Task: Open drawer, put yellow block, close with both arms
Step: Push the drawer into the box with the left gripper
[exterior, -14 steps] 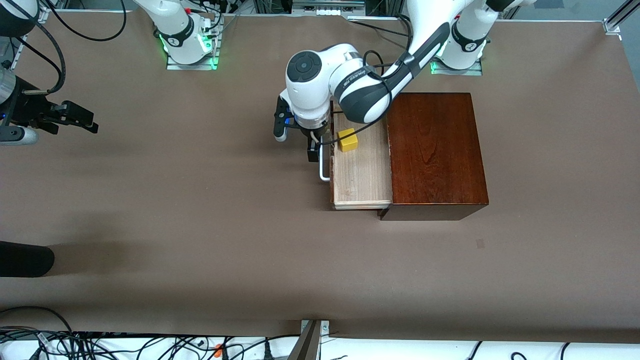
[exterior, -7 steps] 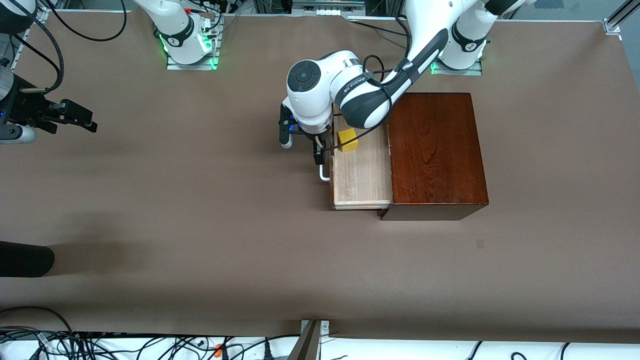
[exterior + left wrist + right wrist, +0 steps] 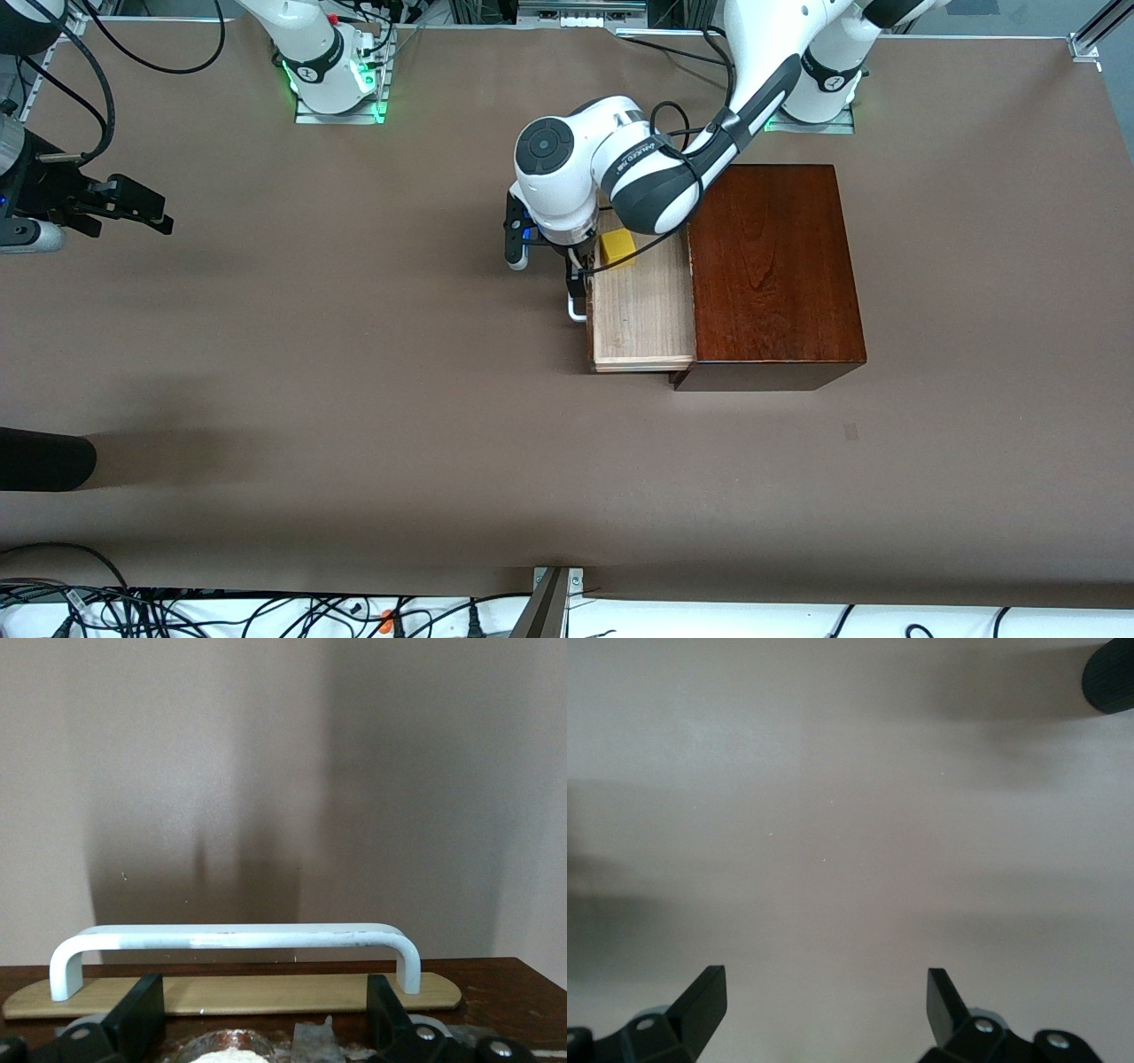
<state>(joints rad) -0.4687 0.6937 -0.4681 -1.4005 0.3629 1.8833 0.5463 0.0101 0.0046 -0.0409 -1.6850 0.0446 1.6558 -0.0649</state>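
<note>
The drawer (image 3: pixel 640 315) stands pulled out of the dark reddish-brown box (image 3: pixel 769 266), its white loop handle (image 3: pixel 576 308) toward the right arm's end of the table. The yellow block (image 3: pixel 617 247) lies in the drawer's tray, in the corner farthest from the front camera. My left gripper (image 3: pixel 578 282) is at the drawer's dark front, by the handle. In the left wrist view the handle (image 3: pixel 232 937) runs across just past the gripper (image 3: pixel 266 1020), whose fingers (image 3: pixel 143 1017) are spread wide and hold nothing. My right gripper (image 3: pixel 162 219) waits open over bare table at the right arm's end and also shows in the right wrist view (image 3: pixel 826 1005).
A black rounded object (image 3: pixel 42 459) lies at the table's edge at the right arm's end, nearer to the front camera. It also shows in the right wrist view (image 3: pixel 1110 678). Cables run along the near edge (image 3: pixel 266 611). Brown table (image 3: pixel 372 372) spreads before the drawer.
My left gripper has moved closer to the drawer's front and along the handle toward the front camera. The block and the right arm have not moved.
</note>
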